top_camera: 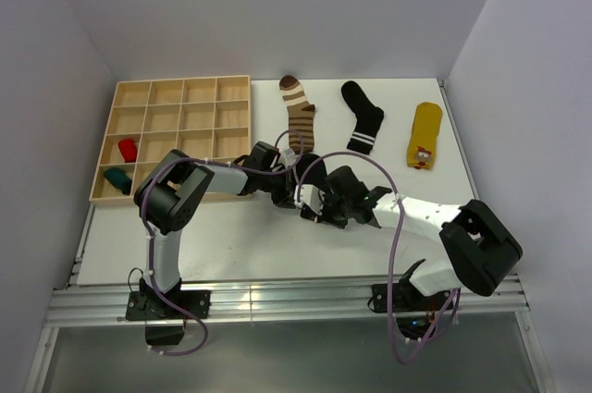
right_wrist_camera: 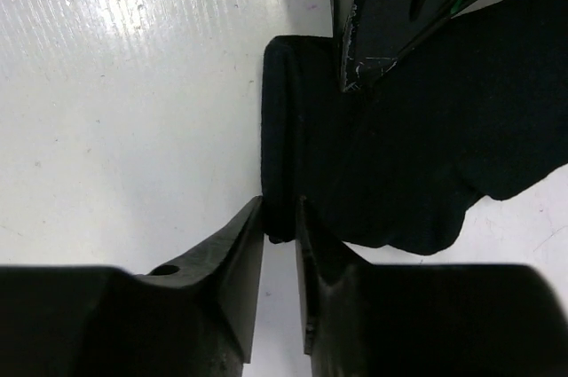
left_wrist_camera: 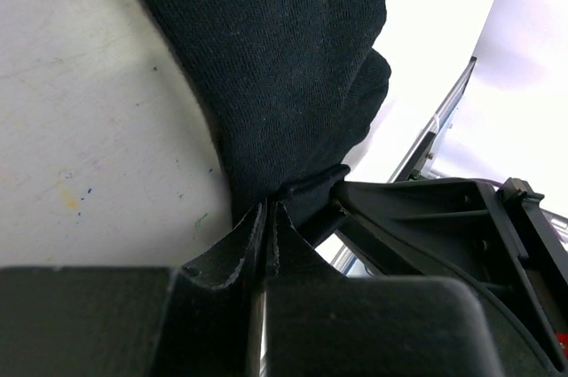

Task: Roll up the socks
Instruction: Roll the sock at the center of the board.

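Mid-roll on black sock (right_wrist_camera: 417, 155), lying on counter (top_camera: 240, 240), pinched at one edge by left claw (left_wrist_camera: 266, 210) and at its folded end by right claw (right_wrist_camera: 280, 217); next, likely curling that fold along the sock.

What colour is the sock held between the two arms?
Plain black sock, no stripes visible; it shows best in the left wrist view.

The soft plain black sock (left_wrist_camera: 284, 66) in the middle is black all over. Near the top lie a long brown-and-cream striped sock (top_camera: 298, 113), a black sock with white cuff stripes (top_camera: 363, 116) and a short yellow sock (top_camera: 425, 132). The flat bench (top_camera: 250, 236) is white. In the pale tan wooden tray (top_camera: 182, 80) at left, one fabric roll (top_camera: 127, 149) is red and the other fabric roll (top_camera: 117, 179) is teal.
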`<action>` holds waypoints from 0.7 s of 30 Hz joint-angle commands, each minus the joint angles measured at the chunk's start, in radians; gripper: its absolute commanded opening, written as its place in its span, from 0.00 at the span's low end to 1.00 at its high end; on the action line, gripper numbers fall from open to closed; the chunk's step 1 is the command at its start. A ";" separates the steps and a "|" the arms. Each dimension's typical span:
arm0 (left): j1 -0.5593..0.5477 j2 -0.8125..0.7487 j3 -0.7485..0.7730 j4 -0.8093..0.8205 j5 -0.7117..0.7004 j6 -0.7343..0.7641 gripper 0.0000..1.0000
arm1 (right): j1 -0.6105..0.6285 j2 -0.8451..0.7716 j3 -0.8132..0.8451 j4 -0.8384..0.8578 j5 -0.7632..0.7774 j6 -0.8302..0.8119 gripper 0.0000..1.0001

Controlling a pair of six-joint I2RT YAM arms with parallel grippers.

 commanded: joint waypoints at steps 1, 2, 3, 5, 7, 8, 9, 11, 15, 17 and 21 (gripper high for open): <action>-0.002 0.034 0.004 -0.085 -0.040 0.056 0.05 | 0.003 -0.016 0.044 0.021 0.000 0.025 0.26; -0.002 0.031 0.004 -0.087 -0.045 0.059 0.04 | 0.003 -0.017 0.047 0.014 -0.003 0.028 0.25; -0.003 0.030 0.000 -0.087 -0.049 0.063 0.03 | -0.002 -0.017 0.053 0.006 -0.007 0.029 0.25; -0.002 0.028 -0.004 -0.093 -0.054 0.073 0.00 | -0.023 -0.010 0.080 -0.037 -0.030 0.034 0.24; -0.002 0.025 -0.010 -0.093 -0.060 0.079 0.00 | -0.060 0.006 0.110 -0.063 -0.072 0.043 0.23; -0.003 0.022 -0.011 -0.093 -0.060 0.082 0.00 | -0.074 0.010 0.119 -0.083 -0.084 0.045 0.23; -0.002 0.020 -0.013 -0.094 -0.063 0.083 0.01 | -0.088 0.013 0.127 -0.091 -0.109 0.051 0.23; -0.002 0.019 -0.017 -0.096 -0.065 0.091 0.00 | -0.121 0.025 0.150 -0.112 -0.118 0.055 0.23; -0.002 0.016 -0.023 -0.094 -0.059 0.100 0.00 | -0.149 0.070 0.188 -0.143 -0.120 0.071 0.22; -0.002 0.014 -0.025 -0.091 -0.056 0.102 0.00 | -0.157 0.105 0.208 -0.158 -0.110 0.078 0.22; -0.002 0.007 -0.036 -0.080 -0.051 0.099 0.00 | -0.158 0.170 0.238 -0.175 -0.080 0.089 0.21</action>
